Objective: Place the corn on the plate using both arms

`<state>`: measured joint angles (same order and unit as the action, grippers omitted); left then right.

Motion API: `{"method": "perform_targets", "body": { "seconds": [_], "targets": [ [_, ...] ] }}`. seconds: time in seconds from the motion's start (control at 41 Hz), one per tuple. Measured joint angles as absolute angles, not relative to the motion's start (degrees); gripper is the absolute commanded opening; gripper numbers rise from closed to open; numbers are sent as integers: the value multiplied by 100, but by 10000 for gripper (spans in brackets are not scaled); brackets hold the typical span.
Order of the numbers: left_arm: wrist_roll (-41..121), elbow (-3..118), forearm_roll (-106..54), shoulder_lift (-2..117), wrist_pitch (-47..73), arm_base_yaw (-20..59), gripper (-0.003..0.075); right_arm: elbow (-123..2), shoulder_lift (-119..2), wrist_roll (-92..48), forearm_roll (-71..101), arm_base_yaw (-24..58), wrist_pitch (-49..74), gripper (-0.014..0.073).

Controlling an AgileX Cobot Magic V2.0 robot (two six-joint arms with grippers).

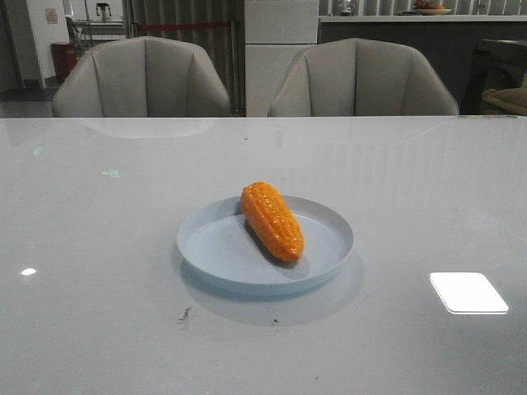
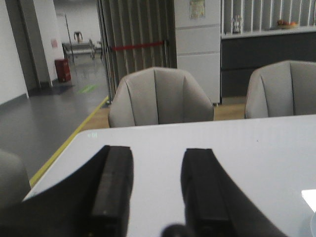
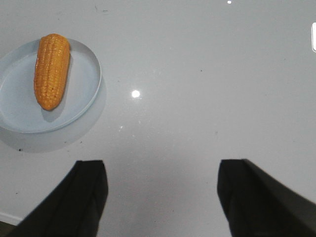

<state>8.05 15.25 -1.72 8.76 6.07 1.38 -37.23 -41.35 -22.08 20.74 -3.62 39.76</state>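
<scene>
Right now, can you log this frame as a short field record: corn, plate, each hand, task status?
corn: lying on the plate, corn
plate: on the table, plate
left hand: closing, empty, above the bare table, left hand
right hand: open, empty, apart from the plate, right hand
task status: corn appears placed

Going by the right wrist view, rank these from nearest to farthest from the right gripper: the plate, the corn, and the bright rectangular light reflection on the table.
From the right gripper, open over bare table:
1. The plate, its rim on the side toward the gripper.
2. The corn, lying on the plate, farther in from that rim.
3. The rectangular reflection, at the picture's far corner, on the opposite side from the plate.
</scene>
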Motion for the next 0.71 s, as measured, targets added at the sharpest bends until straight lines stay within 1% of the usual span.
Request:
{"method": "perform_targets", "body": {
  "seconds": [0.098,0.195,0.415,0.537,0.708],
  "targets": [
    [805,1111,-172,263,409,138,83,-3723,-4135,-2208,2074,-362,3985,568],
    [805,753,-172,-21,239,138,93,-3723,-4135,-2208,2074,-362,3985,568],
    [805,-22,-172,-32,-140,138,93,-3723,-4135,-2208,2074,-362,3999,568],
    [805,-34,-172,-32,-195,138,93,-3723,-4135,-2208,2074,-362,3999,568],
    [805,-34,-172,-32,302,138,92,-3723,-4135,-2208,2074,-362,3999,568]
  ]
}}
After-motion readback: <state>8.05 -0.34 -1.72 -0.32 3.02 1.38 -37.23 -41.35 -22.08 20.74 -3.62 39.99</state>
